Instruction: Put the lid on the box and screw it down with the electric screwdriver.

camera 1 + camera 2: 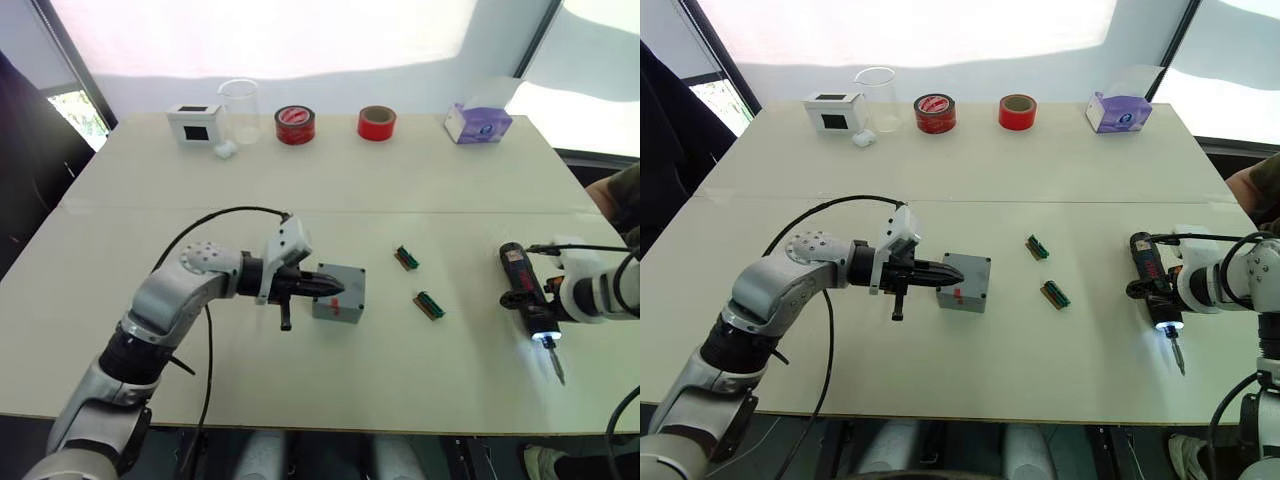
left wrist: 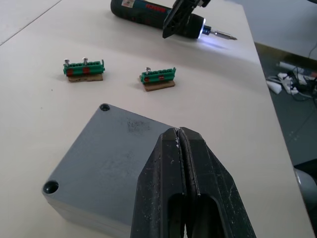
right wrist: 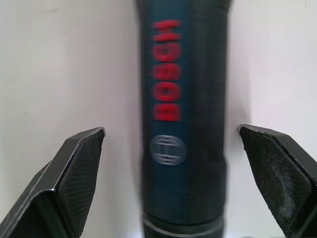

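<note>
Nearest, at the counter's point(image 1: 420, 180) front right: the electric screwdriver point(image 1: 1151, 275), lying flat, bit toward the front edge, light glowing at its collar. Straddled by the right claw point(image 3: 171, 144), fingers spread wide on either side of the black barrel, touching neither flank in the wrist view. Near the centre, the box point(image 1: 340, 296) with the lid point(image 2: 106, 163) seated on top, screw holes showing at the corners, red mark on the front face. Left claw point(image 2: 182, 141) pressed together, tips over the lid's edge, pinching nothing. Between box and screwdriver, two green connector strips point(image 1: 418, 283). Along the back: a clear beaker point(image 1: 239, 110), apparently empty, a white box with a black screen point(image 1: 193, 124), two red tape rolls point(image 1: 336, 124), a purple tissue box point(image 1: 477, 122).
</note>
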